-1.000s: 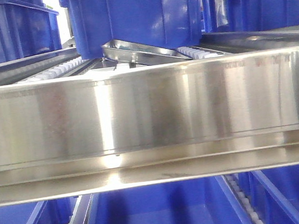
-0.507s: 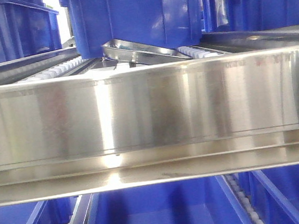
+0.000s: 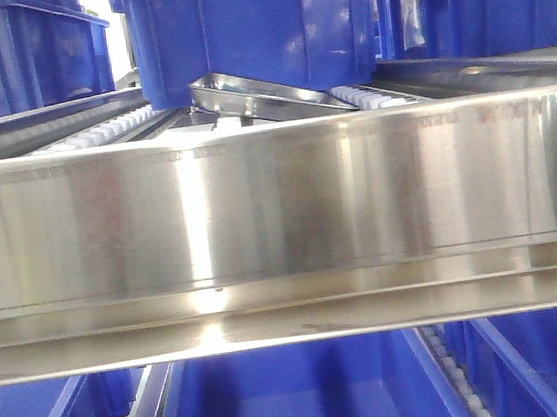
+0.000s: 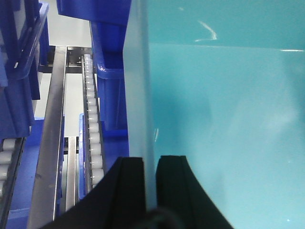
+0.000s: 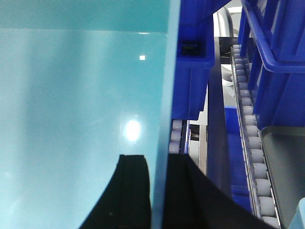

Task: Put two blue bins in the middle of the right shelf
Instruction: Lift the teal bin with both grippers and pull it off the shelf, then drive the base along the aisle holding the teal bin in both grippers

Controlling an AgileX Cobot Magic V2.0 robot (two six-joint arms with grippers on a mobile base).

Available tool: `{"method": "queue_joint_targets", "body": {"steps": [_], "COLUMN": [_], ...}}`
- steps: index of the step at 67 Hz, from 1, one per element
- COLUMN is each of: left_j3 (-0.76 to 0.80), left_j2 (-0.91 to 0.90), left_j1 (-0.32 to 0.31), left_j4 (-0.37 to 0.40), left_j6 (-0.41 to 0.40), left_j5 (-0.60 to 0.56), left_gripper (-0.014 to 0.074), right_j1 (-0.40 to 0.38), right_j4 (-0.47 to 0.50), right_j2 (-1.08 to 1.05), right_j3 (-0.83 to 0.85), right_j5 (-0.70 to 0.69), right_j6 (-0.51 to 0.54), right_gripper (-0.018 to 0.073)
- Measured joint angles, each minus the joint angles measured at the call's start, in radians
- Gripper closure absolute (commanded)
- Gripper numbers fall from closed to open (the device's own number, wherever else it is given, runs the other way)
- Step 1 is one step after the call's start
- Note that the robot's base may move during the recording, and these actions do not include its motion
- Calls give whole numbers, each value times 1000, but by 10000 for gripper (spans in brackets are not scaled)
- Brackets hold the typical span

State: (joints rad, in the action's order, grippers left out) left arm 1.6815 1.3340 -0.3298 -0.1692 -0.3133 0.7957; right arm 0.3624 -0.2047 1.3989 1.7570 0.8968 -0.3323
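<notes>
Roller-track shelving [image 4: 93,143] behind steel rail [image 3: 279,208], stored blue bins [image 3: 248,31] at 12 o'clock; left gripper [image 4: 151,167] and right gripper [image 5: 159,164] each clamped on a wall of teal-looking bin [image 4: 228,119], carried between them; placement judged pending.

Level: all three views are brightly and evenly lit.
Glare: a vertical streak and a small hot spot are reflected on the steel rail [image 3: 288,207]; a round highlight is thrown on the bin wall [image 5: 81,90].
Overexposure: the gap above the left-hand blue bins [image 3: 10,58] is blown white.
Colour: the near wall is rendered pale teal.
Detail: the gripper fingers [image 4: 129,191] are reduced to black silhouettes.
</notes>
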Motion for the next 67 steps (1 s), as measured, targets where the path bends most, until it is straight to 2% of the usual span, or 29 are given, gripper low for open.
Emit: {"method": "queue_joint_targets", "body": {"steps": [67], "left_j3": [0], "left_j2": [-2], "left_j1": [0], "left_j4": [-8], "left_j6": [0], "left_j5": [-12], "left_gripper": [707], "right_j1": [0], "right_j4": [-6], "right_j2": [0], "right_j3": [-1], "right_j5": [-38], "right_j6": [0], "right_gripper": [726]}}
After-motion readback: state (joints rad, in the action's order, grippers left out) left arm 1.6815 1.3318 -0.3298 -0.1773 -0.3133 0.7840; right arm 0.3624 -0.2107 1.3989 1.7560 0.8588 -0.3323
